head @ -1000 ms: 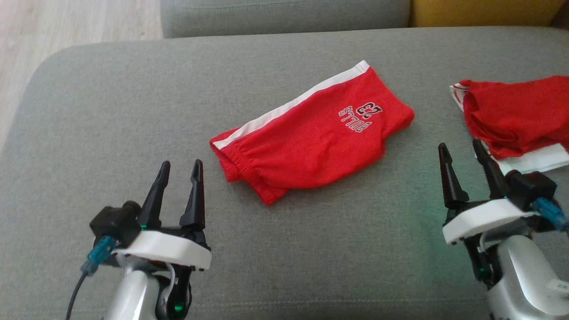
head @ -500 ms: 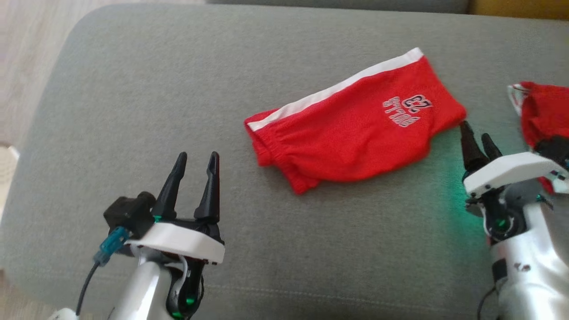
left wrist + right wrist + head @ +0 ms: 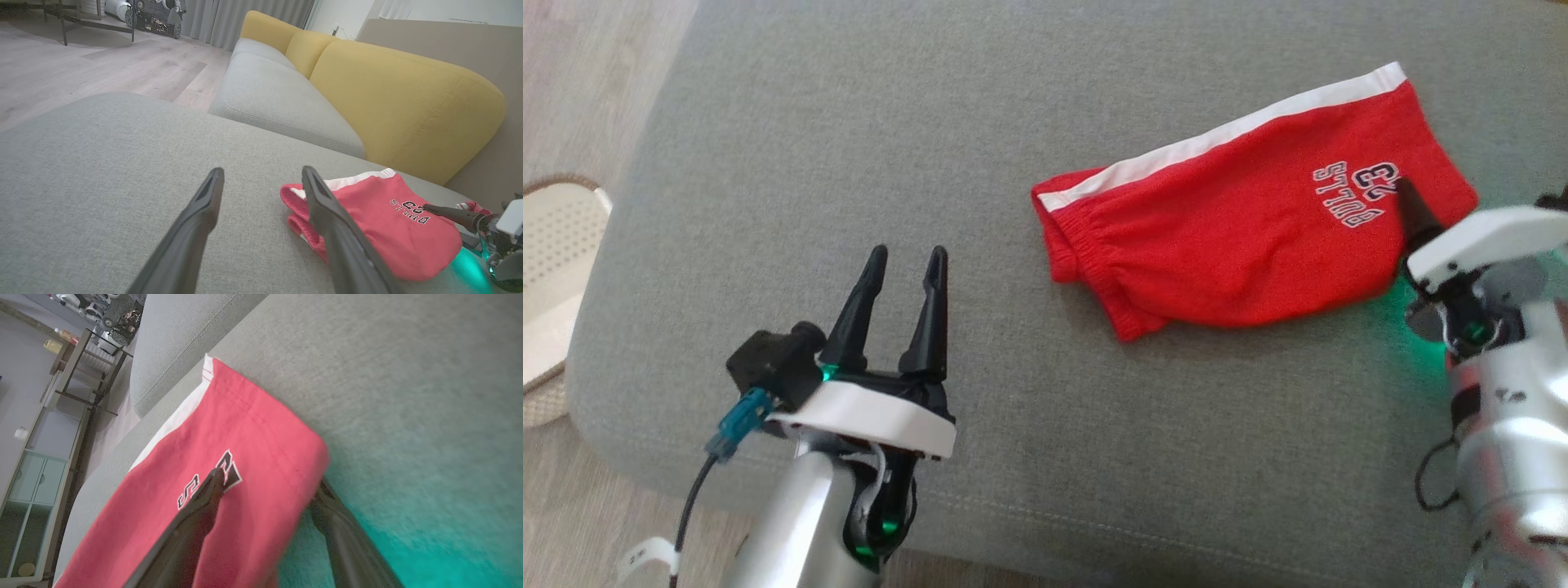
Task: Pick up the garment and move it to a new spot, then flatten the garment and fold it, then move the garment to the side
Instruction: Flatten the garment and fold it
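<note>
The garment (image 3: 1241,229) is a pair of red shorts with a white side stripe and "BULLS 23" lettering. It lies folded flat on the grey sofa cushion (image 3: 849,122). My right gripper (image 3: 1413,212) is at its right end, open. In the right wrist view one finger (image 3: 204,506) lies over the lettering, and the other finger (image 3: 339,531) sits at the cloth's edge, so the jaws straddle the garment (image 3: 229,428). My left gripper (image 3: 908,257) hovers open over bare cushion, to the left of the waistband. The left wrist view shows that gripper (image 3: 262,171) with the garment (image 3: 380,228) beyond its right finger.
A white perforated basket (image 3: 556,269) stands on the wooden floor off the cushion's left end. The cushion's front edge runs just below both arms. A yellow backrest (image 3: 388,102) rises behind the seat. A bit of other red cloth (image 3: 476,208) lies past the right gripper.
The head camera has swung, shifting the whole picture right. My right gripper has moved in to the garment's right end and now straddles its edge. The left gripper holds its pose, open.
</note>
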